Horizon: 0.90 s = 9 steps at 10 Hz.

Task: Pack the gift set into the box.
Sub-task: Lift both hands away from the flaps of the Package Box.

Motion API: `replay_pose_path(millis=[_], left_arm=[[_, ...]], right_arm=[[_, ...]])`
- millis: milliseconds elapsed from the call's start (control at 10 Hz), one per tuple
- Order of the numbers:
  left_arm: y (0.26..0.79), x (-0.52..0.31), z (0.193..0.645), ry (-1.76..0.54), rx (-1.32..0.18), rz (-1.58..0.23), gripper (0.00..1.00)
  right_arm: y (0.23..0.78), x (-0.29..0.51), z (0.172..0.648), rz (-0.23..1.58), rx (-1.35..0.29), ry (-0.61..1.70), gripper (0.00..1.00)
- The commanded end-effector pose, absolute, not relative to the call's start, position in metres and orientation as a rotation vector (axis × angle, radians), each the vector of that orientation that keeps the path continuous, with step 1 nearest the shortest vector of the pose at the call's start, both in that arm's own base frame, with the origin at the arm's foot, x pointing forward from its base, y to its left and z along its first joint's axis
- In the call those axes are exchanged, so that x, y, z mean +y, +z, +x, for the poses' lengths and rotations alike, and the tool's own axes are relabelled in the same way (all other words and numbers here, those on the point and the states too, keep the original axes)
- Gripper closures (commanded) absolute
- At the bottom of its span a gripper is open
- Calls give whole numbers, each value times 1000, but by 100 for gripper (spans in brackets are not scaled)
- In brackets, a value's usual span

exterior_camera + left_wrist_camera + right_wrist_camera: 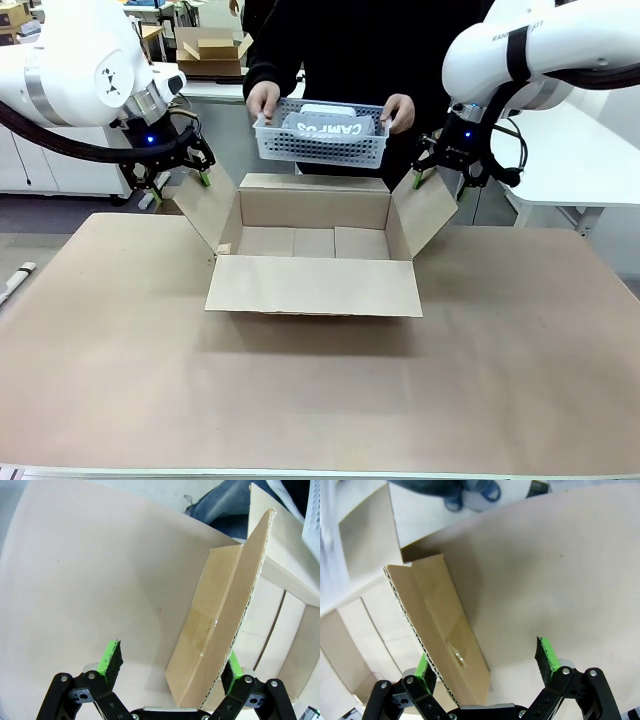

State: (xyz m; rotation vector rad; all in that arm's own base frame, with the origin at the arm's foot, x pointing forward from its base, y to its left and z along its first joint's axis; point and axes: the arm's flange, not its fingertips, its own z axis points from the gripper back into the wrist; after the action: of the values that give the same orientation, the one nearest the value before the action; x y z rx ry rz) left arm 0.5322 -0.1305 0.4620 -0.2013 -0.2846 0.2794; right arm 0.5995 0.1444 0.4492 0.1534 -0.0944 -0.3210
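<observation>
Jaws spread, left gripper (184, 180) and right gripper (440, 180) each straddle a side flap of the open box (312, 285), perhaps touching it; a person (330, 40) holds the gift set (330, 128) in a basket (320, 150) above its far edge.

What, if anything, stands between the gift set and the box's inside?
Just its basket: the gift set lies in this white basket, which a person's hands hold above the box's far flap. The box is open, its side flaps spread outward between the open jaws of the left gripper and right gripper.
</observation>
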Motion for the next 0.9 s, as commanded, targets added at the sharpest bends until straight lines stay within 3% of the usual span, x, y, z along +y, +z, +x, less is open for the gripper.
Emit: replay_pose_path(millis=[0,800], left_arm=[[464,-132,532,294,-283,-184,0],[464,-132,532,294,-283,-184,0]], right_arm=[[452,145,599,129,-115,-340,0],[452,145,599,129,-115,-340,0]])
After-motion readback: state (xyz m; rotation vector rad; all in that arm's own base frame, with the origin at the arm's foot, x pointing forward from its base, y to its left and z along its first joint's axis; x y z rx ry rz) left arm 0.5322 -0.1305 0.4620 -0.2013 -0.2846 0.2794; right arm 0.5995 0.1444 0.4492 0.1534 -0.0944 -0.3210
